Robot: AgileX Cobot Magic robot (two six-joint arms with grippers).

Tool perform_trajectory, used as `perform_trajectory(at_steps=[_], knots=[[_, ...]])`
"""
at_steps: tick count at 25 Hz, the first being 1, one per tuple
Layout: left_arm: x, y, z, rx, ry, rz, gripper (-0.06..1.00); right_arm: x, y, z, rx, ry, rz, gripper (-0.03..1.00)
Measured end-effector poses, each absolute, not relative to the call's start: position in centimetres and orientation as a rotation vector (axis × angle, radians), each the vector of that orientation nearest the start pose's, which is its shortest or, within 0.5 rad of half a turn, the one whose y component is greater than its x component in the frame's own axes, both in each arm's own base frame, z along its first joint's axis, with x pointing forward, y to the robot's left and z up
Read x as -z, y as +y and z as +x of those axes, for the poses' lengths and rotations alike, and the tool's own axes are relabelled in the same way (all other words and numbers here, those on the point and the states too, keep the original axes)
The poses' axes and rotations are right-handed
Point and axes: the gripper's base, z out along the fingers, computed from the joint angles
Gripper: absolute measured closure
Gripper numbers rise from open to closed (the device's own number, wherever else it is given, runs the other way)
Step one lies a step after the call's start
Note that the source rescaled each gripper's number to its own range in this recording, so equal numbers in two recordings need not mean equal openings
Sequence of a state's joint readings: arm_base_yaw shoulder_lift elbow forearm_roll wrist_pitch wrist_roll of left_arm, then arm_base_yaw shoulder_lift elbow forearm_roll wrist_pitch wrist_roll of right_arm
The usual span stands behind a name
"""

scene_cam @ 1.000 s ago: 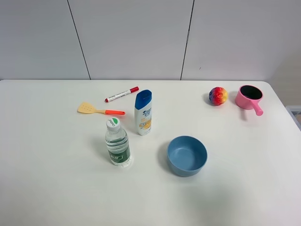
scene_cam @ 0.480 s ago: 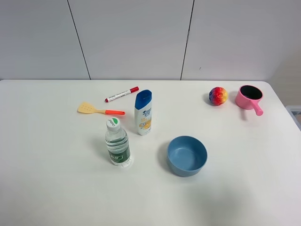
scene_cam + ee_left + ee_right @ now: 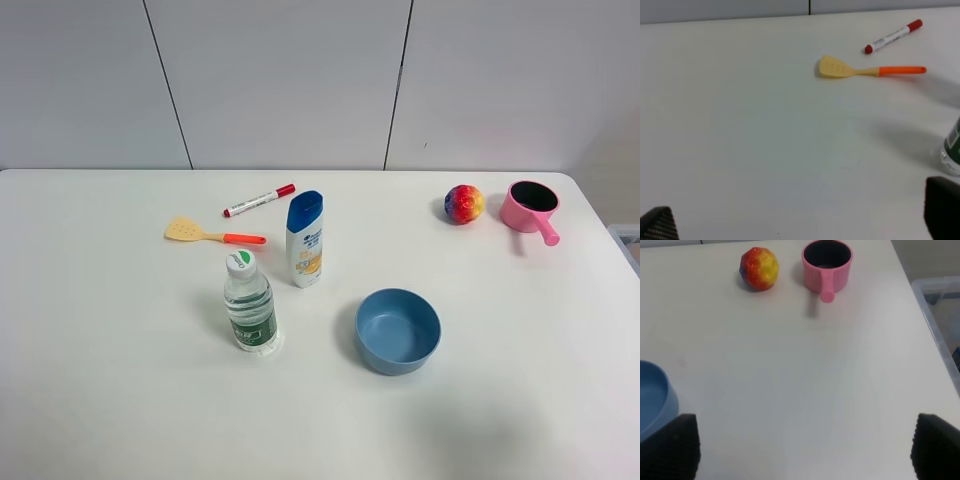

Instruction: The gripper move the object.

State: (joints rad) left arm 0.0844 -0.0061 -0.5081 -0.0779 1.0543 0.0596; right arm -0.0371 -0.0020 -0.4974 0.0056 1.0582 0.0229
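Observation:
The object, a small pink toy saucepan (image 3: 530,208) with a dark inside, stands upright at the table's far right, its short handle pointing toward the front right. In the right wrist view the saucepan (image 3: 827,260) lies well ahead of my right gripper (image 3: 802,445), whose fingertips (image 3: 670,445) stand wide apart with only bare table between them. My left gripper (image 3: 800,220) is open too, hovering over bare table on the left side. Neither gripper shows in the exterior high view.
A multicoloured ball (image 3: 463,204) sits just left of the saucepan. A blue bowl (image 3: 398,330) is at centre front. A water bottle (image 3: 250,303), shampoo bottle (image 3: 305,239), yellow spatula (image 3: 212,234) and red marker (image 3: 259,200) stand centre left. A clear bin (image 3: 940,305) lies beyond the table's right edge.

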Motion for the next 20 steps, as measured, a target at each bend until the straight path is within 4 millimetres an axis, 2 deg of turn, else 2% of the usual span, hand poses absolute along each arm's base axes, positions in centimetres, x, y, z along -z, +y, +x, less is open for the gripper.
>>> perform_trajectory(at_steps=[20], knots=[[-28.02,-0.67,-0.61,0.002,2.021,-0.021,-0.06,-27.63,0.06,-0.5,0.002,2.047,0.061,0.01]])
